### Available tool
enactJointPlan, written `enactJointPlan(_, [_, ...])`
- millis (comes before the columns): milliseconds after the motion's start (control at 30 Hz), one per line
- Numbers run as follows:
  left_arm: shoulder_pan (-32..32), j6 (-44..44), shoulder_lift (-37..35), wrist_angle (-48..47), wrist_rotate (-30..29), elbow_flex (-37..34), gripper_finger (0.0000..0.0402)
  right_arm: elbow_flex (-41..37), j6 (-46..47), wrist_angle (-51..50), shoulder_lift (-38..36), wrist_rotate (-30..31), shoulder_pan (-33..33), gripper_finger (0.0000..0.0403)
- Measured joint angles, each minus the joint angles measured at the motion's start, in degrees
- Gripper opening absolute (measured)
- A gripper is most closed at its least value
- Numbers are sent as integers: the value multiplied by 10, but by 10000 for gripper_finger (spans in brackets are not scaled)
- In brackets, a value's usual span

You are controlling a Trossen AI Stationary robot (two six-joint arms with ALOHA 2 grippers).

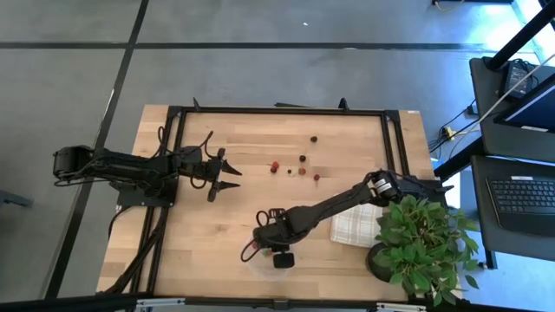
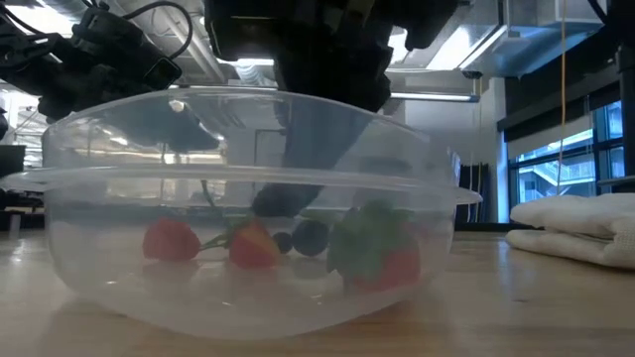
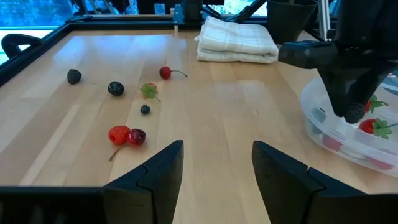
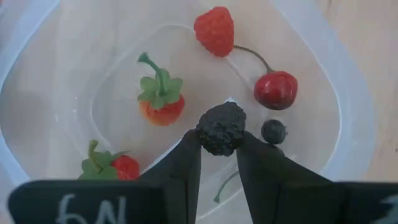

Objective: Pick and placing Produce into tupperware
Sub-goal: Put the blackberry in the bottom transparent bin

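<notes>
A: Where is the blackberry [image 4: 222, 128] held?

B: It is pinched between the fingers of the right gripper [image 4: 219, 149], above the tupperware [image 4: 348, 112] at the table's near edge. The left gripper [image 3: 214, 165] is partly open, idle at the left.

A: What could be feared?

B: If released off-centre, the rim could be struck and the berry lost. Produce [image 1: 302, 159] is left lying at the far side.

Low view: dark right gripper [image 2: 327, 59] cut off by the top edge above the round clear plastic tupperware [image 2: 248, 198], its fingertips hidden behind the wall; small produce pieces inside [image 2: 298, 236] blur through the plastic.
</notes>
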Motion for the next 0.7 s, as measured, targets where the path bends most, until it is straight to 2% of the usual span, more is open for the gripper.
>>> enactJointPlan(700, [0, 0, 0, -7, 0, 0, 185, 0, 20, 0, 0, 0, 0, 101])
